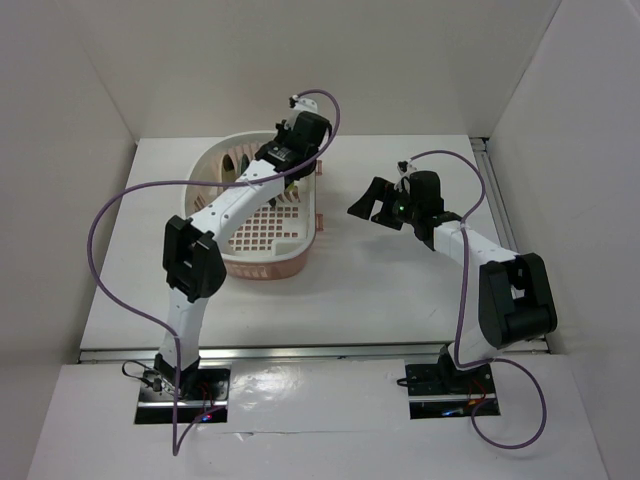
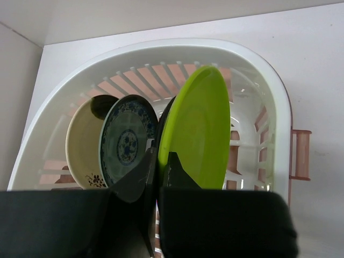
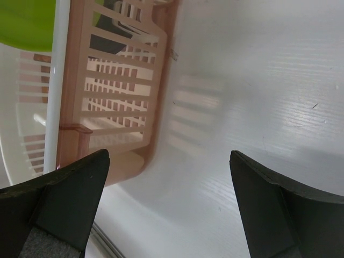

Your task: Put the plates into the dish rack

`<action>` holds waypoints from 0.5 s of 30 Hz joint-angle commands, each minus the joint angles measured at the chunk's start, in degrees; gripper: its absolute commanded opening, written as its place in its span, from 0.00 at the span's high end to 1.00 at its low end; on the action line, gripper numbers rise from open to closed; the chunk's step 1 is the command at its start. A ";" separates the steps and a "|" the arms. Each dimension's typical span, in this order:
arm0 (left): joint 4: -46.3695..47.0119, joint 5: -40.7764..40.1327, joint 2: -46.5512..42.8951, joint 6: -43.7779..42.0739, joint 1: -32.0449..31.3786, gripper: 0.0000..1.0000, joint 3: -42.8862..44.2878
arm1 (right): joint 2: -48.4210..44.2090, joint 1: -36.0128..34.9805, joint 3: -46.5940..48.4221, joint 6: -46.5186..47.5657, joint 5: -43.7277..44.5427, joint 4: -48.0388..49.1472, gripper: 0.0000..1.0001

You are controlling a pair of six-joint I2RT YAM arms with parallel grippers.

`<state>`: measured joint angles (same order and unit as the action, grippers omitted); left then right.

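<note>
The dish rack [image 2: 161, 47] is a white oval basket with pink slotted sides. Four plates stand on edge in it. From the left they are the cream plate [image 2: 80, 145], the blue-green patterned plate [image 2: 126, 141], a thin edge of the black plate [image 2: 163, 115] and the lime green plate [image 2: 199, 129]. My left gripper [image 2: 160, 156] is shut on the lime green plate's near rim, over the rack [image 1: 262, 262] in the top view. My right gripper [image 1: 372, 203] is open and empty, right of the rack. In its wrist view [image 3: 167, 161] it hangs over bare table.
The rack's pink side wall [image 3: 107, 80] and handle tab [image 2: 301, 153] face the right arm. White enclosure walls stand at the back and sides. A metal rail [image 1: 300, 352] runs along the table's near edge.
</note>
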<state>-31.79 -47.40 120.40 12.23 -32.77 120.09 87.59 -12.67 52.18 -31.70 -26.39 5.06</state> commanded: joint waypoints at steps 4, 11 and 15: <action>0.77 -5.51 0.98 1.04 0.34 1.00 -0.56 | -1.02 -0.61 1.79 0.15 -0.59 1.44 0.00; 0.77 -5.43 2.03 1.04 0.34 1.00 -1.09 | -1.02 -0.61 1.78 0.15 -1.12 1.97 0.00; 0.77 -5.43 2.65 1.66 0.34 1.00 -1.09 | -1.02 -0.61 1.78 0.15 -1.12 1.97 0.00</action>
<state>-32.45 -50.85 122.39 12.43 -32.51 118.80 87.59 -12.69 52.18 -31.70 -26.83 5.10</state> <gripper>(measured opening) 0.114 0.999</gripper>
